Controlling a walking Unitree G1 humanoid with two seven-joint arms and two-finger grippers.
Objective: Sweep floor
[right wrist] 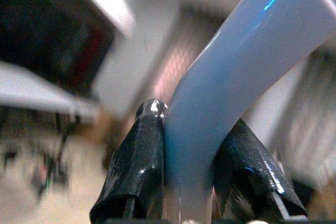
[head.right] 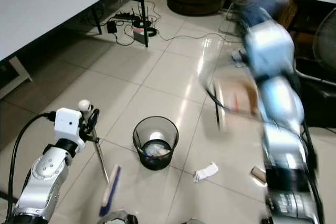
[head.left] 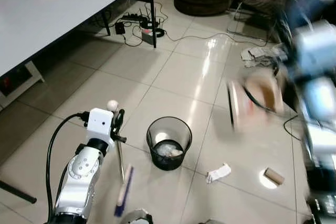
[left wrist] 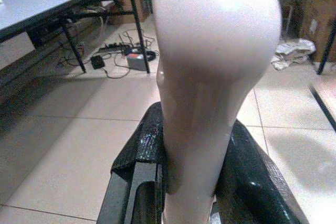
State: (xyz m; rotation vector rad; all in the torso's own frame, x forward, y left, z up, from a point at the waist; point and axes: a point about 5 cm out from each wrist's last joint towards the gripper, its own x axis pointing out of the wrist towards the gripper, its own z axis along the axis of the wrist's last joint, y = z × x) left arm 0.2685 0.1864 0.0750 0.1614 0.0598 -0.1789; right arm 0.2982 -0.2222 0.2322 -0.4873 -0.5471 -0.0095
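- On the tiled floor [head.left: 178, 72] just ahead of the robot, the broom [head.left: 123, 182] stands nearly upright, its brush head touching the tiles beside the black wire bin [head.left: 168, 142].
- The left gripper [head.left: 117, 121] holds the broom high on its handle; in the left wrist view the two black fingers [left wrist: 137, 166] press against either side of the pale handle, just below its rounded knob.
- The right gripper [right wrist: 191, 169] pinches a pale blue handle; in the head views it carries a dustpan [head.left: 257, 100], raised in the air and blurred by motion.
- Litter near the bin: a crumpled white scrap [head.left: 218, 173] and a cardboard tube [head.left: 273, 176]. More paper [head.left: 257, 53] lies well apart.
- Judged step: positioning tools before a sweeping stroke.
- Next move, as judged: lower the dustpan to the tiles beside the scrap, then draw the brush toward it.
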